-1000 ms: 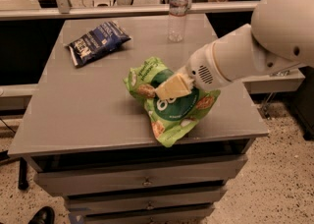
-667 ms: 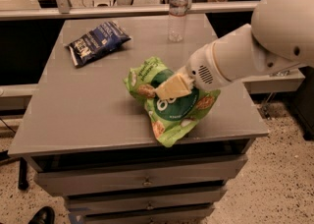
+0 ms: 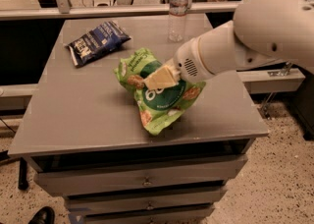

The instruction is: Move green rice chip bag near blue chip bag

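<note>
— Currently located where, the green rice chip bag (image 3: 162, 95)?

— Lying crumpled on the grey desk (image 3: 73, 115), right of centre, nearer the front edge than the back. Lower tip pointing toward the front edge; upper part bunched and raised.

— And the claw (image 3: 159, 77)?

— Pressed into the upper part of the green rice chip bag, reaching in from the right edge on the white arm (image 3: 255, 36). Pale fingers (image 3: 162, 76) in contact with the bunched foil; appears closed on the pouch.

— Position of the blue chip bag (image 3: 96, 42)?

— Flat near the back left corner, well apart from the green pouch, angled diagonally.

— Anything else on the desk?

— Clear water bottle (image 3: 178, 11), upright near the back edge, right of the blue chip bag. Drawers (image 3: 142, 182) below the front edge.
</note>
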Tool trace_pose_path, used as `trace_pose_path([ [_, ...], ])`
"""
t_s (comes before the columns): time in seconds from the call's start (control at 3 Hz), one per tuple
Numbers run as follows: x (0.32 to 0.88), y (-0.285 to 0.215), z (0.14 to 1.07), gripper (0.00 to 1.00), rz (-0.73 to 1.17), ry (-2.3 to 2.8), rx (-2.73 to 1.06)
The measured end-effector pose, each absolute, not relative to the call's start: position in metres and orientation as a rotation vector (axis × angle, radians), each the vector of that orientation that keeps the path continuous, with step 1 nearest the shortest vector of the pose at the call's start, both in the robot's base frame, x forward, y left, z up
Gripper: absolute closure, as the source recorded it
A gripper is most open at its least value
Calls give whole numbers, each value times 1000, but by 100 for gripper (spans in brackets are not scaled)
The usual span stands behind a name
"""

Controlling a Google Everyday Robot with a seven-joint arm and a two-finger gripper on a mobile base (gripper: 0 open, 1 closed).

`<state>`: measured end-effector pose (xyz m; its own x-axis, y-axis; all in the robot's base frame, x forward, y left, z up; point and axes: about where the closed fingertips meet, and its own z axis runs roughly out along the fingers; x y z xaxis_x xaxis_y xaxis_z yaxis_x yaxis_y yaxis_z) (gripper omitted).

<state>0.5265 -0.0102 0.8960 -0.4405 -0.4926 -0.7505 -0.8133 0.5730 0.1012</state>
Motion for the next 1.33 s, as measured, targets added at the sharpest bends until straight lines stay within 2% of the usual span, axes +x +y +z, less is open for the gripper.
trace_pose_path([
  [0.67, 625, 34, 889, 100, 594, 2035, -1013],
  [1.33, 718, 48, 883, 100, 566, 2022, -975],
])
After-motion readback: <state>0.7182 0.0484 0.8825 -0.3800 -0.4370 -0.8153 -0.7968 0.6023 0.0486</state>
